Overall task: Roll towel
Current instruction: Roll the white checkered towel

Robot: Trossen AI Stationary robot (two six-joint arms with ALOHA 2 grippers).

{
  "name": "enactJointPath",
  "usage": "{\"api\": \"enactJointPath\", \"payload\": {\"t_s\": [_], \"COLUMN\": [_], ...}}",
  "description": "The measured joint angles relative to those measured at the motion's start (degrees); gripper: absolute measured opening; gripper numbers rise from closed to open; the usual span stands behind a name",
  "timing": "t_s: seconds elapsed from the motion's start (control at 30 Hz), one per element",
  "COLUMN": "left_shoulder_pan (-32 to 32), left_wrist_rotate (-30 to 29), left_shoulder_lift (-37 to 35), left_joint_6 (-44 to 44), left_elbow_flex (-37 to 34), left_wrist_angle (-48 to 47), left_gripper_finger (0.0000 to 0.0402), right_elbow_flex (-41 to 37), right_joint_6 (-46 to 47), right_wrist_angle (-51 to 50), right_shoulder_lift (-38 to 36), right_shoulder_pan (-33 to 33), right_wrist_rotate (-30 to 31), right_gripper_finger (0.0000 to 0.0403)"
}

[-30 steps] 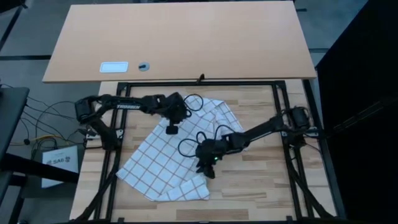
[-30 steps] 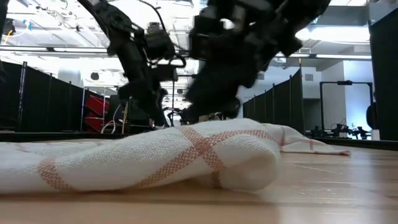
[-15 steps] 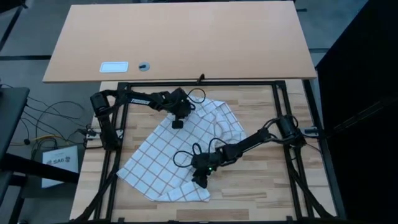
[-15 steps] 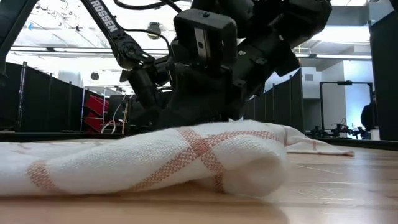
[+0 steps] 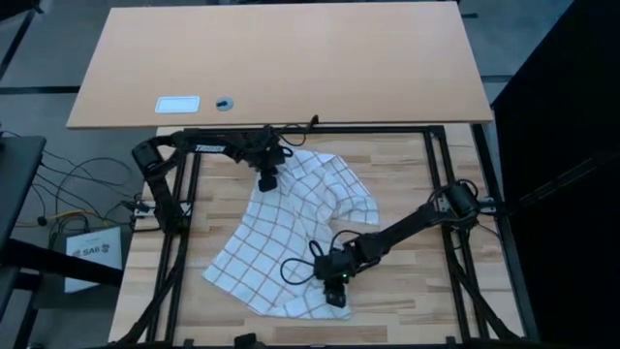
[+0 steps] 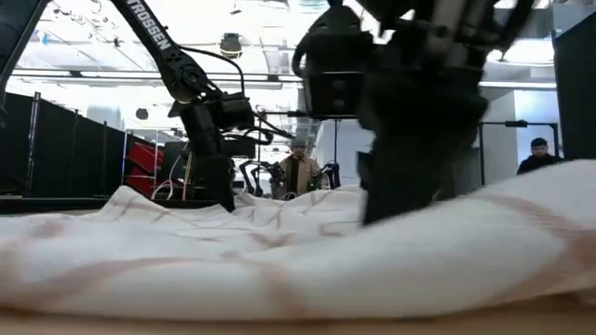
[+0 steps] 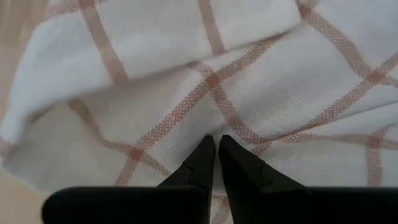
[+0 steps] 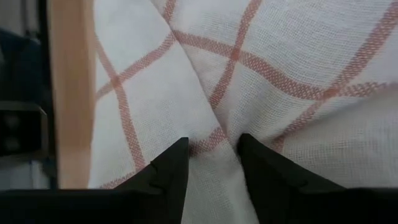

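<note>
Woven cotton, thin and limp: the towel (image 5: pixel 295 233) lies rumpled and aslant on the slatted wooden worktop (image 5: pixel 417 291). Expect it to be light, prone to sagging and creeping; take hold at an edge or corner. The left hand (image 5: pixel 266 181), pressed together, pinches its far corner; the right hand (image 5: pixel 336 294), part open, straddles a fold at its near edge. People stand in the room beyond.

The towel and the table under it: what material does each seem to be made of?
The towel looks like thin woven cloth, probably cotton: the weave shows in the wrist views, it folds softly, and its reddish-brown grid looks woven in. The table looks like light wood planks with a smooth matte finish; it may be laminate.
</note>
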Motion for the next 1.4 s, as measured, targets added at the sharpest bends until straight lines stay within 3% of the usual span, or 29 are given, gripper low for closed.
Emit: {"api": "enactJointPath", "payload": {"t_s": [0.23, 0.47, 0.7, 0.83, 1.0, 1.2, 1.4], "left_shoulder_pan": [0.15, -0.24, -0.37, -0.46, -0.29, -0.29, -0.27], "left_wrist_rotate": [-0.17, -1.78, -1.38, -1.15, -0.95, -0.94, -0.92], "left_shoulder_lift": [-1.49, -6.45, -5.46, -4.95, -4.86, -4.84, -4.85], "left_joint_6": [-7.36, -8.81, -9.03, -8.30, -7.49, -5.39, -4.78], "left_elbow_flex": [0.03, -0.87, -0.63, -0.55, -0.52, -0.48, -0.44], "left_wrist_angle": [-6.48, -4.43, -4.15, -3.98, -3.58, -3.14, -3.02], "left_gripper_finger": [0.0017, 0.0017, 0.0017, 0.0017, 0.0017, 0.0017, 0.0017], "right_elbow_flex": [-1.51, -8.01, -8.96, -7.63, -6.11, -6.00, -5.98], "right_joint_6": [-11.48, -15.77, -17.48, -17.02, -14.49, -3.68, 8.57], "right_wrist_angle": [-13.01, -14.16, -16.04, -17.83, -21.90, -21.83, -12.63], "right_shoulder_lift": [-6.22, -13.88, -13.23, -13.92, -16.87, -20.18, -20.44], "right_shoulder_pan": [-1.15, -2.72, -3.28, -2.70, 0.45, 6.39, 15.15], "right_wrist_rotate": [0.73, 0.19, -1.04, -1.22, -2.75, -2.62, -2.73], "right_gripper_finger": [0.0134, 0.0134, 0.0133, 0.0098, 0.0010, 0.0001, 0.0005]}}
